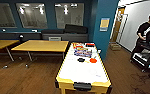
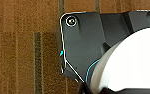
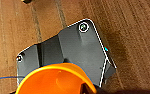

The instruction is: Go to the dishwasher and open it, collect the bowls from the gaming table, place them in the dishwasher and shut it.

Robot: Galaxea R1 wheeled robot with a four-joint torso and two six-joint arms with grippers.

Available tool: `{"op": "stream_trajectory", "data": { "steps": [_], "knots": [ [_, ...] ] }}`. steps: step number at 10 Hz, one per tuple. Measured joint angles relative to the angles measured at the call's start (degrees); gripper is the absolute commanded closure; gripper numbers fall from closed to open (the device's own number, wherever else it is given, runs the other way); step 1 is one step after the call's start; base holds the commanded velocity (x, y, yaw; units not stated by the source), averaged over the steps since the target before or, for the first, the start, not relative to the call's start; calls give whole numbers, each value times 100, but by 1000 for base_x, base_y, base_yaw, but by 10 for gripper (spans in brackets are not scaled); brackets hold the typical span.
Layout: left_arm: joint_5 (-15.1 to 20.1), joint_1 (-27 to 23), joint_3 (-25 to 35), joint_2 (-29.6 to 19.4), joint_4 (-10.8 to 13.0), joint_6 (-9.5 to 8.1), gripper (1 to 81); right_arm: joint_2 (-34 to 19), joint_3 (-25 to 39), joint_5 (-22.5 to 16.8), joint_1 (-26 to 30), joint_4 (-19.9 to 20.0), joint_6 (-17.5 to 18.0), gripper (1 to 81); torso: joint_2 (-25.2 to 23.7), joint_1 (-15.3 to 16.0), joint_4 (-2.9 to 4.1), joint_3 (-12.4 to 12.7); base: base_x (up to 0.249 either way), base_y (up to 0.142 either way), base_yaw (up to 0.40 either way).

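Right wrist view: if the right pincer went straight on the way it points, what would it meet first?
Probably the wooden floor, which that camera faces. An orange round thing sits nearer, but its depth is unclear.

No legible text; print on board-game boxes [image 1: 82, 52] and yellow wall notice [image 1: 104, 24] too blurred.

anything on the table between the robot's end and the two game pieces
Nothing visible. The black and orange game pieces sit mid-way along the gaming table, with bare white top on the near side. The board-game boxes lie beyond them.
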Motion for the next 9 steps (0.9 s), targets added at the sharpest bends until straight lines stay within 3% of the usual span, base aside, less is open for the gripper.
{"op": "stream_trajectory", "data": {
  "steps": [6,9],
  "knots": [
    [-5,10,0,112,2,2,811,383,-215,-15,0,-80,-6,811,0,2,0,0,-104,0,0],
    [4,80,2,155,71,2,811,407,-258,-39,-99,-100,-6,811,-7,2,0,2,0,0,0]
  ]
}}
